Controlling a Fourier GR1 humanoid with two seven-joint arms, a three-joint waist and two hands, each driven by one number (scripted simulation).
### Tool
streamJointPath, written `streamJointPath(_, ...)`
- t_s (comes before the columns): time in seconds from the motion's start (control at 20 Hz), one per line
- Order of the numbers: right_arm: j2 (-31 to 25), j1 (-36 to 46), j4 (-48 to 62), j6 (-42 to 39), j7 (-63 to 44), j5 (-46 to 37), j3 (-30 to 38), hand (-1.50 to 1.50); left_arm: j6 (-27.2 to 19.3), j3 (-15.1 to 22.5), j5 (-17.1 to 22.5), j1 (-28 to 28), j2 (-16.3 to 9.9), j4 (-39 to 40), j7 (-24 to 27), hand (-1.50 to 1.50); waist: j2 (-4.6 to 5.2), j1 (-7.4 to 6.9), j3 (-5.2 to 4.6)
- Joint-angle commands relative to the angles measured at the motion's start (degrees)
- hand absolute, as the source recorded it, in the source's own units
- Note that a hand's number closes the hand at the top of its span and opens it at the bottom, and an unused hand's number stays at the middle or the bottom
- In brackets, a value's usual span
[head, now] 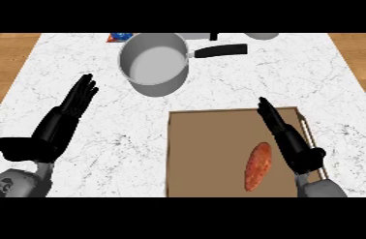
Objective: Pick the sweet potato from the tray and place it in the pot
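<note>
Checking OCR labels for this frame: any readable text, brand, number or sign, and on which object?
None readable.
Blue and red packet at the counter's far edge: colours that may be print, too small and blurred to read.
Pot, tray, sweet potato: no markings visible.
Left hand, right hand: plain black, no markings visible.

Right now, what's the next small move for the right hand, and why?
Probably shift the right hand left and down onto the orange-red oblong sweet potato. That hand is open, just right of it and holding nothing; the potato lies untouched on the brown flat tray.
</note>
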State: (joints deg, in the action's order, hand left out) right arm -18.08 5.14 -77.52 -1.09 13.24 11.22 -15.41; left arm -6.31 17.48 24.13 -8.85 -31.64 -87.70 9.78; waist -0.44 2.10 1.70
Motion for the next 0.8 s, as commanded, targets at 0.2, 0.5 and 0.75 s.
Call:
streamJointPath(0.2, -3.1, -7.1, 0.3, 24.4, -3.3, -4.9, 15.1, -1.5, -0.5, 0.9, 5.0, 4.0, 2.2, 0.8, -8.7, 0.0, -0.05, 2.09, -1.91)
streamJointPath(0.5, -4.6, -17.0, 11.3, 42.0, -22.1, -16.7, 13.8, -1.5, -0.6, 4.8, 7.1, 5.0, 6.5, -0.3, -12.1, 0.0, 1.03, 0.26, -2.22)
streamJointPath(0.75, -7.6, -19.5, 0.9, 43.3, -37.1, -28.3, 4.2, -1.5, -1.1, 6.6, 6.8, 5.4, 7.6, -1.4, -14.3, 0.0, 0.44, -1.58, -2.38)
